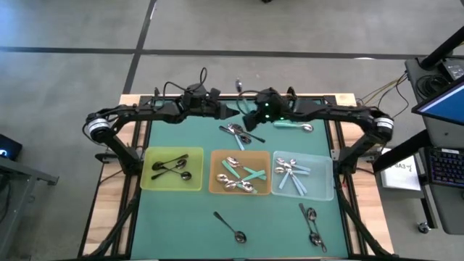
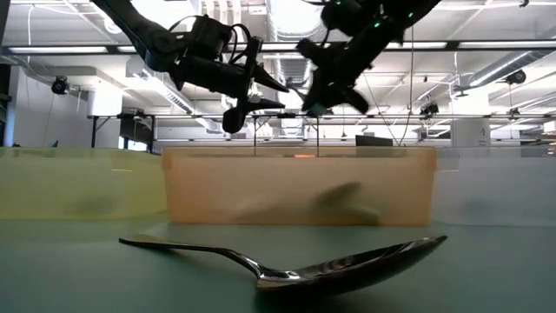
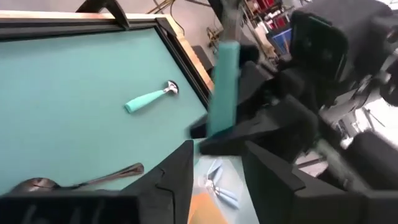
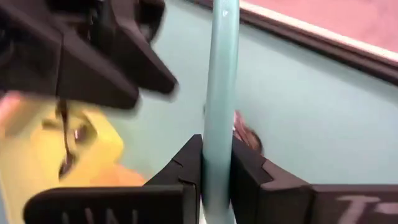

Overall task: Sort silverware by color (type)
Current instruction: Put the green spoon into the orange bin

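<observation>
Near edge: one black-handled spoon [image 1: 230, 226] and two shiny spoons [image 1: 312, 227] on the green mat [image 1: 181, 217].
Mid-table: three rectangular plastic trays: yellow tray [image 1: 172, 169], three black-handled spoons; orange tray [image 1: 240, 173], teal-handled spoons; clear tray [image 1: 302, 175], pale blue spoons.
Far: right gripper [image 4: 214, 163] clamped on smooth teal spoon handle [image 4: 220, 93]; left gripper [image 3: 217, 163] fingers apart beside it; one teal spoon [image 1: 293, 126] lying loose.

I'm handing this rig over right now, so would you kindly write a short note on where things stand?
Right gripper: shut on a teal spoon, held above the far middle of the table.
Left gripper: open, right beside it.
Done: black spoons in the yellow tray, teal ones in the orange tray, pale blue ones in the clear tray.
Left: the held spoon, spoons loose on the mat at the far side and near edge.
</observation>
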Motion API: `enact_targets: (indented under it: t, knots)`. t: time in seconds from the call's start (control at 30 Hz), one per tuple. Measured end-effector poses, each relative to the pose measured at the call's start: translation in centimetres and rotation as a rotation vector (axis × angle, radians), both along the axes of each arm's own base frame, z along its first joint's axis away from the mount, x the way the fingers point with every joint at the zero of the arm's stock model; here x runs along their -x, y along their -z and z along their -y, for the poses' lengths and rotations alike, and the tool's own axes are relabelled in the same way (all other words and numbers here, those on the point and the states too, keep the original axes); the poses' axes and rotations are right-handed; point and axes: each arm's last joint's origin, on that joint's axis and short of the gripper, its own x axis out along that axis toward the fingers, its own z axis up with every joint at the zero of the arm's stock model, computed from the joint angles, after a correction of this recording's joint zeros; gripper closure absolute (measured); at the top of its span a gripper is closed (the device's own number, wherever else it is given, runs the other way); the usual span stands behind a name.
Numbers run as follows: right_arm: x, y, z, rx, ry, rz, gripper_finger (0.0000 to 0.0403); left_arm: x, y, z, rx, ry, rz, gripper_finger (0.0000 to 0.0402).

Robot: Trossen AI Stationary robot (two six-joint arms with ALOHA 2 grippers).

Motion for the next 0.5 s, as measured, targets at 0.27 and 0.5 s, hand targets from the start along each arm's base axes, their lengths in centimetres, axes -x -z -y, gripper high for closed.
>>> enact_targets:
  t: [0.27, 0.5]
  knots:
    - [5.0, -1.2, -5.7, -0.193, -0.118, -0.321, 0.0364, 0.0, 0.1, 0.2, -0.039, 0.074, -0.003, 0.0277]
    - [5.3, -1.1, -11.5, -0.24, -0.221, -0.31, 0.0364, 0.1, 0.1, 0.2, -0.061, 0.09, -0.011, 0.0276]
